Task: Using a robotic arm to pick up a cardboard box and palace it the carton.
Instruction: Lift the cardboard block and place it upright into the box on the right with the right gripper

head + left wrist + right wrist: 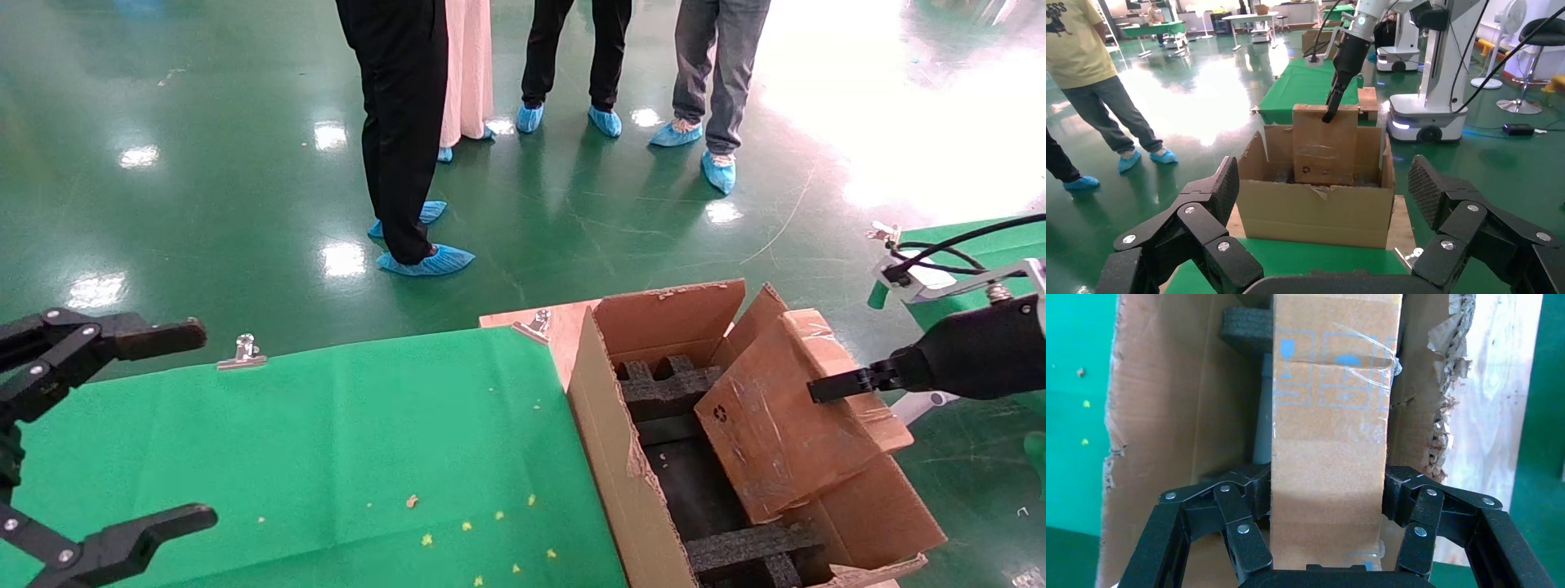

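The pick is done and the drop is left: the right gripper [1327, 539] clamps the cardboard box [784, 416], worn, taped and tilted, over the open carton [621, 457] with its lower end between the foam blocks [666, 384], while the left gripper [106, 441] hangs wide open beside the green table [351, 441].

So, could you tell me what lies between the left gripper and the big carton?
In the head view, only green cloth over the table lies between the open left gripper and the carton, dotted with small yellow crumbs.
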Robot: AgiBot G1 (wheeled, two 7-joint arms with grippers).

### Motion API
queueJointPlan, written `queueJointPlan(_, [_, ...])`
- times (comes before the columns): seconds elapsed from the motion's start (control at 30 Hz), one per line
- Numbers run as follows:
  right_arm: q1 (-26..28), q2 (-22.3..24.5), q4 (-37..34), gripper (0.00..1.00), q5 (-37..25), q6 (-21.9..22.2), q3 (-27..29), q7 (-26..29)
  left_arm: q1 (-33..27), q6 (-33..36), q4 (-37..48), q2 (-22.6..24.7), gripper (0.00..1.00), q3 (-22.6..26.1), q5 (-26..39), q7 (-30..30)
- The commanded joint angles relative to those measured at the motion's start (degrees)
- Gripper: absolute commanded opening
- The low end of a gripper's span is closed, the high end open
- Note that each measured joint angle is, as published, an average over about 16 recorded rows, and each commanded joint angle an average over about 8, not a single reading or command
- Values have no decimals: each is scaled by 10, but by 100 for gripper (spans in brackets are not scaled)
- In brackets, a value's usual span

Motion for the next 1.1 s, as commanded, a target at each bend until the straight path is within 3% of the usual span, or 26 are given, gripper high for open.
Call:
queueJointPlan(0.03, [-1,-3,2,0,-3,2,-1,1,0,0,0,0,100,0,0,0])
queueJointPlan(0.53, [-17,-12,14,0,-30,63,-15,47,0,0,0,0,100,1,0,0])
queueJointPlan(1.1, [-77,-34,17,0,-28,137,-24,74,0,0,0,0,100,1,-1,1])
